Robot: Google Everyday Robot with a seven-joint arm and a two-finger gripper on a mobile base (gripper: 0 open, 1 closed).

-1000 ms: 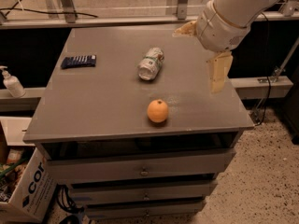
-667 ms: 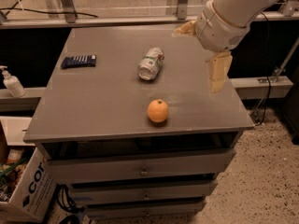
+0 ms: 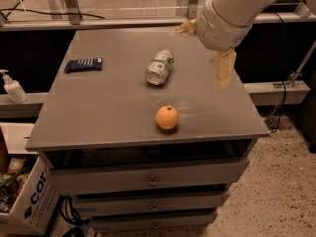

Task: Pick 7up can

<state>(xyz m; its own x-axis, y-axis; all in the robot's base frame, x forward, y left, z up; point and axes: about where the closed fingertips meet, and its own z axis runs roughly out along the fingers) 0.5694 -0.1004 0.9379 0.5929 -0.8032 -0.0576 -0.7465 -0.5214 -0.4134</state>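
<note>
Gripper (image 3: 198, 59) hangs over the worktop's right edge, toward the far right corner, its two tan fingers spread apart and empty. Nearest the front edge sits the orange (image 3: 167, 117). Beyond it, mid-worktop, the 7up can (image 3: 160, 67) lies on its side, untouched and apart from the gripper. By my judgement, reach, grasp and lift are all still to do.
</note>
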